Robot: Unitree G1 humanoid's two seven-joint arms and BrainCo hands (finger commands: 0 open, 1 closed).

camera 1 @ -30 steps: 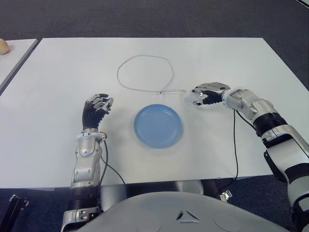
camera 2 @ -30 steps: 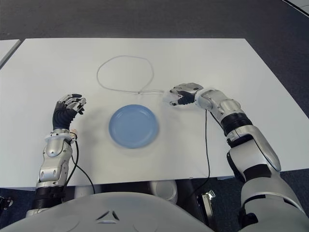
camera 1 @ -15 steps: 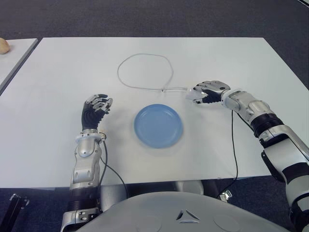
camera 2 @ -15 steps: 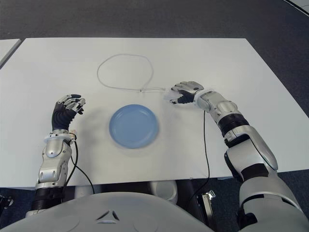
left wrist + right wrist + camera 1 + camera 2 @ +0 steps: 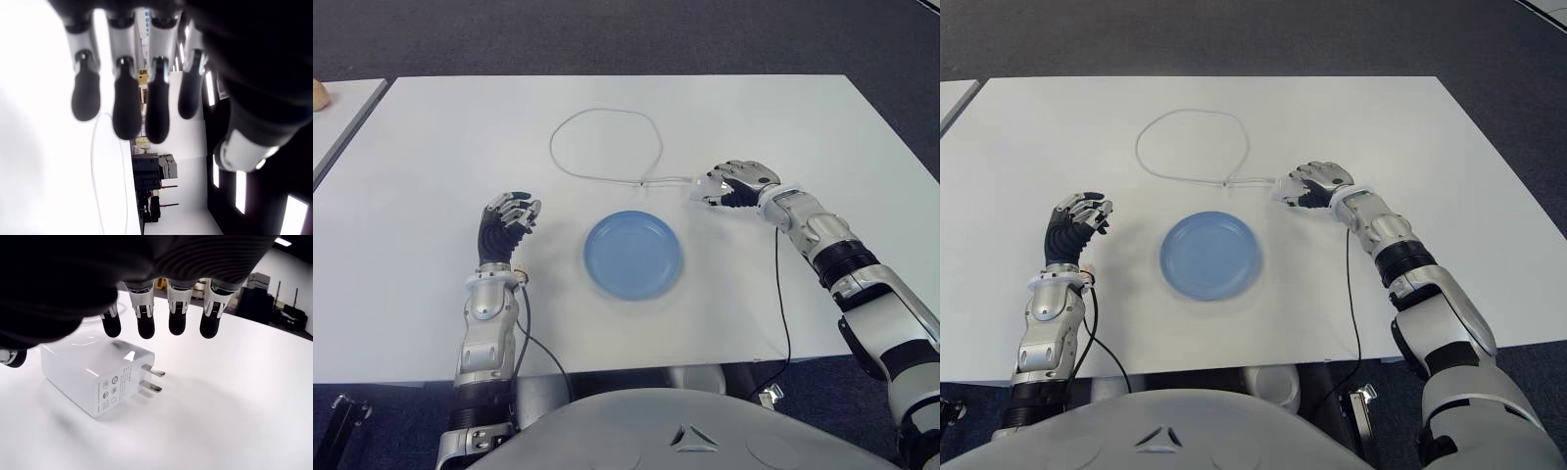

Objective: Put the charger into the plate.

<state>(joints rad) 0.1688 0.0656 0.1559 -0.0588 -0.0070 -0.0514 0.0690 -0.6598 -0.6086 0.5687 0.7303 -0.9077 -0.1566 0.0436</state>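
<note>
Eye views: right hand [image 5: 736,182] over the white table [image 5: 431,147], fingers arched above the charger [image 5: 706,186], nothing gripped. Thin white cable [image 5: 607,147] runs from the charger away from the hand and loops across the table. Blue plate [image 5: 633,255] sits near the hand, toward the robot's left and closer to the body, with nothing in it. Left hand [image 5: 509,217] shows to the left of the plate, fingers loosely curled, holding nothing.

Left wrist view: four fingertips [image 5: 126,110] hang free over the table, apart from any object.

Right wrist view: charger lies flat under the hand, prongs [image 5: 151,380] pointing outward; fingertips [image 5: 176,316] hover above it, not touching.
</note>
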